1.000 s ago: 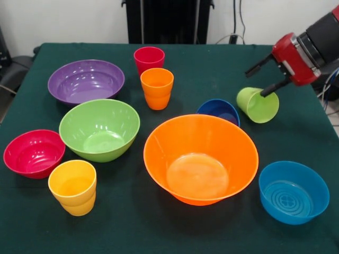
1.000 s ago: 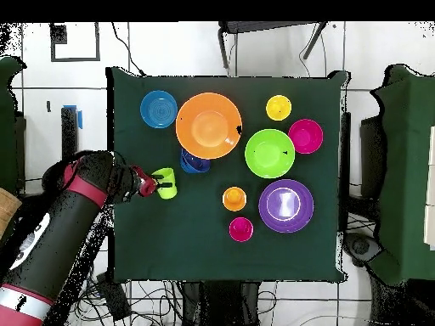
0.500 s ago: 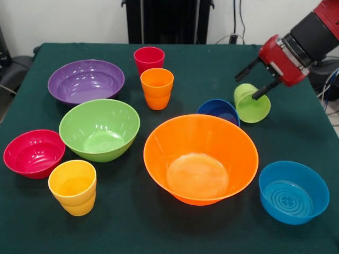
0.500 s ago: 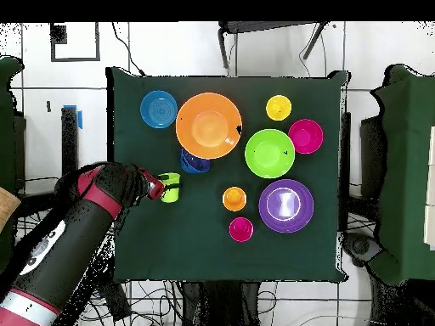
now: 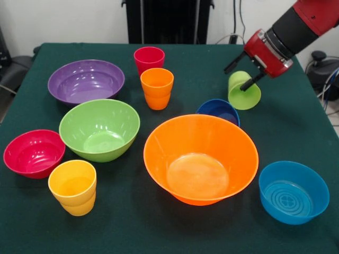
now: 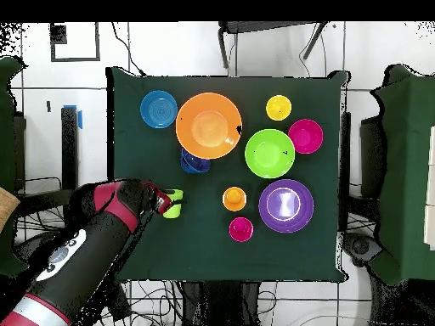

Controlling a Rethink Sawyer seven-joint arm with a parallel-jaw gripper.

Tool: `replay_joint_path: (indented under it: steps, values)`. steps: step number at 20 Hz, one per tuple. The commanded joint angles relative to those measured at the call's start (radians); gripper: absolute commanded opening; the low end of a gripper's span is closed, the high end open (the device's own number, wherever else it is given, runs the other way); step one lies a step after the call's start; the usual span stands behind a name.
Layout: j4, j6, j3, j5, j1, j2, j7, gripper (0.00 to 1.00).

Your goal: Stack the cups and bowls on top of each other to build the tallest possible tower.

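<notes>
Cups and bowls lie spread over the green-clothed bench (image 5: 296,127), none stacked on another. The tool (image 5: 242,74) reaches in from the upper right of the front view on the red and black arm (image 5: 296,26), its two dark fingers (image 5: 252,81) clamped on the light green cup (image 5: 244,92): one finger sits inside the mouth and the other runs along the outside wall. That cup is tipped on its side, mouth turned toward the front camera; whether it touches the cloth cannot be told.

Just beside the light green cup, toward the bench's middle, is the dark blue bowl (image 5: 218,110), partly hidden behind the rim of the large orange bowl (image 5: 201,159). The orange bowl stands upright and empty near the middle. To its right, close to the front edge, stands the light blue bowl (image 5: 294,191) with rings in its base.

Further away, the orange cup (image 5: 157,88) stands upright with the red cup (image 5: 149,59) just behind it. The purple bowl (image 5: 86,80) lies to their left, the lime green bowl (image 5: 99,129) in front of it, and the red bowl (image 5: 34,153) and the yellow cup (image 5: 72,187) stand nearest the left front corner.

From overhead, the arm (image 6: 81,255) crosses the bench's left edge with the light green cup (image 6: 174,205) at its tip.
</notes>
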Motion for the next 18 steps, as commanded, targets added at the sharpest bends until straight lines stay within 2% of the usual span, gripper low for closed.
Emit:
replay_joint_path:
  steps: [1,9,12,16,18]
  values:
    - [0.123,-0.028,0.229,-0.031,-0.032,-0.027,0.022,1.00]
    - [0.157,0.071,0.264,-0.022,-0.051,-0.058,0.043,1.00]
    - [0.181,0.074,0.285,-0.012,-0.063,-0.071,0.050,1.00]
    - [0.233,0.065,0.359,0.053,-0.099,-0.105,0.085,1.00]
    - [0.230,0.084,0.362,0.056,-0.096,-0.106,0.106,1.00]
